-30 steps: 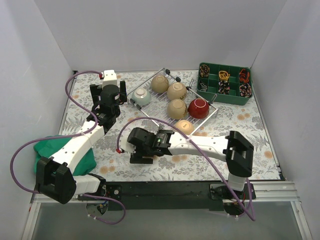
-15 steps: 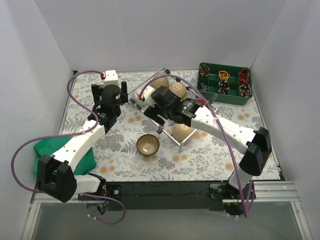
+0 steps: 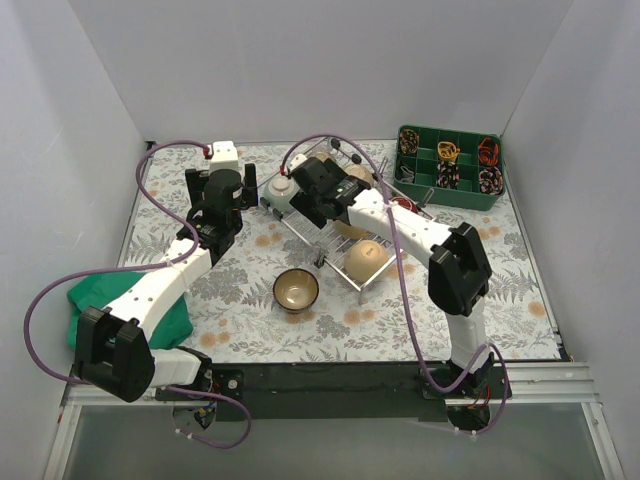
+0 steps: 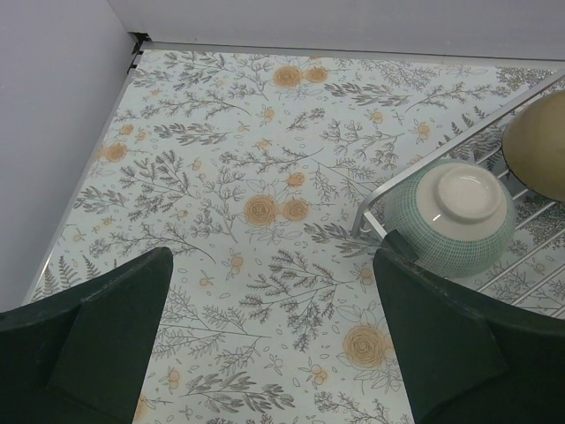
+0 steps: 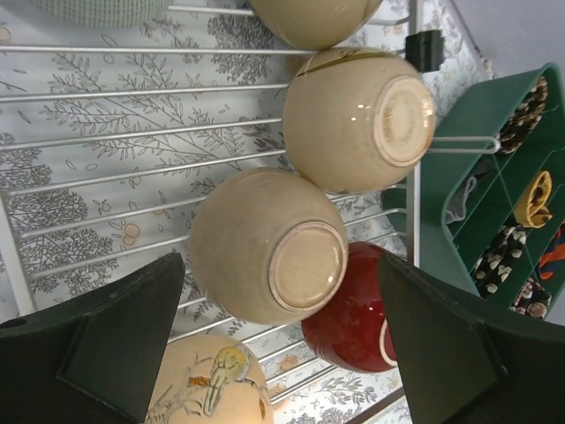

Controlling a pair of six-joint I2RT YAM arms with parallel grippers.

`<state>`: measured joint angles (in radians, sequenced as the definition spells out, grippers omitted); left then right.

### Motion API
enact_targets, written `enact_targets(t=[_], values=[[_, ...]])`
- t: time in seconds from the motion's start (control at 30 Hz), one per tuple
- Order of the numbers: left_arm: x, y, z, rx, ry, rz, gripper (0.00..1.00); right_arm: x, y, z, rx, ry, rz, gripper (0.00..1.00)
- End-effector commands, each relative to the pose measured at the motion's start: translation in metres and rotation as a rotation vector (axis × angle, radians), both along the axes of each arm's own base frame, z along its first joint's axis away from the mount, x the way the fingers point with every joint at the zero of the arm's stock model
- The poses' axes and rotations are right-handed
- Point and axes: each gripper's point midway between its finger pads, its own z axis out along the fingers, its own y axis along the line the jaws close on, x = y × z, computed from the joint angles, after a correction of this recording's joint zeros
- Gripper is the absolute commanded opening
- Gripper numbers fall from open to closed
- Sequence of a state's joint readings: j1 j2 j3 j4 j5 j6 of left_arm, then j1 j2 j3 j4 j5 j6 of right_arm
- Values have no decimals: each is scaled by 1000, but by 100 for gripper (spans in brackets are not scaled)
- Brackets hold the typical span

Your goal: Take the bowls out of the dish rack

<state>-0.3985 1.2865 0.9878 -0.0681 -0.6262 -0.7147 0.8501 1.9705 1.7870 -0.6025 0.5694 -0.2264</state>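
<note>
**One Out, Six In, Nothing Held**

The table, spread with a pale cloth printed in grey leaves and orange flowers, carries everything. The white left arm reaches up its left side. The white right arm stretches over the flat silver wire dish rack, which sits askew at the far middle. Just beside the rack's far right stands a green plastic compartment tray holding small dark and orange bits. A crumpled green cloth lies at the near left, partly under the left arm.

Six bowls are in the rack. A tan ceramic bowl lies foot up, with a second tan bowl just beside it and a third tan bowl beyond. A glossy red bowl sits close against the first. A cream bowl painted with a yellow bird is at the near corner. A pale green ribbed bowl lies foot up just inside the left corner. A small brown-lined bowl stands upright on the cloth, off the rack and near its front edge.

The right gripper hangs above the first tan bowl, jaws spread wide and grasping nothing. The left gripper hovers over bare cloth beside the rack's left corner, jaws likewise released and empty.
</note>
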Motion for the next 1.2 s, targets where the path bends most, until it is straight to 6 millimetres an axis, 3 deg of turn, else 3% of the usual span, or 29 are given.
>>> enact_targets(t=[0.0, 0.4, 0.8, 0.97, 1.17], values=[[-3, 1, 6, -21, -21, -2, 98, 18, -1, -1, -6, -44, -79, 99], [-5, 1, 8, -31, -32, -7, 98, 24, -12, -67, -147, 4, -144, 99], [-4, -1, 5, -32, -24, -12, 98, 16, -24, -113, -240, 52, -175, 99], [-3, 0, 4, -30, -20, -12, 98, 20, -27, -109, -254, 28, -193, 99], [-4, 0, 7, -32, -26, -13, 98, 29, -21, -69, -206, -49, -204, 99]])
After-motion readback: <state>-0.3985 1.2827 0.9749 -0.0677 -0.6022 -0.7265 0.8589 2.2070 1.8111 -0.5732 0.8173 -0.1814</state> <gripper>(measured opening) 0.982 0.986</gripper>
